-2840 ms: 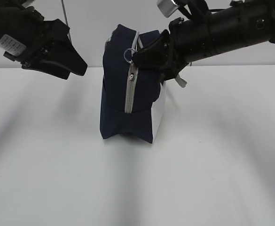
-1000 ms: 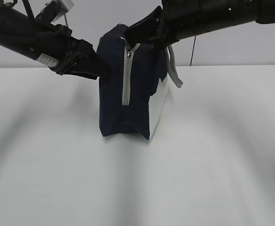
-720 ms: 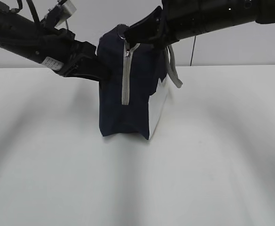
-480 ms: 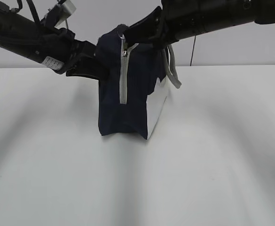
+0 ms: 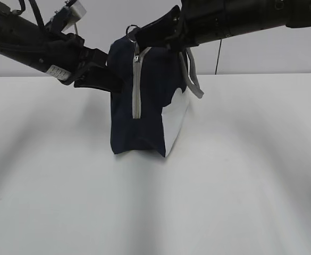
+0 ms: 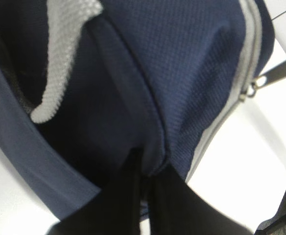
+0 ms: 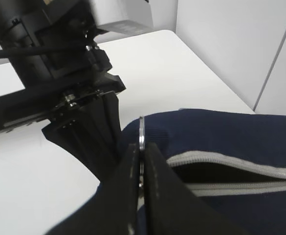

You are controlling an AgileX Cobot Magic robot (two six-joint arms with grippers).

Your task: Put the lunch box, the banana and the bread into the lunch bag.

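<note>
1. Two arms meet at the lunch bag (image 5: 144, 101), which stands upright mid-table (image 5: 155, 202).
2. From the left, the left gripper (image 6: 145, 188) has its jaws pinched on a fold of the bag's navy fabric.
3. From above, the right gripper (image 7: 140, 156) is clamped on the zipper's ring pull (image 7: 141, 131).
4. One grey handle (image 5: 192, 74) hangs over the bag's right side.

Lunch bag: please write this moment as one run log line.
lunch bag: upright on table | left pincer: shut on bag fabric | right pincer: shut on ring pull | zipper: opened only at top
</note>
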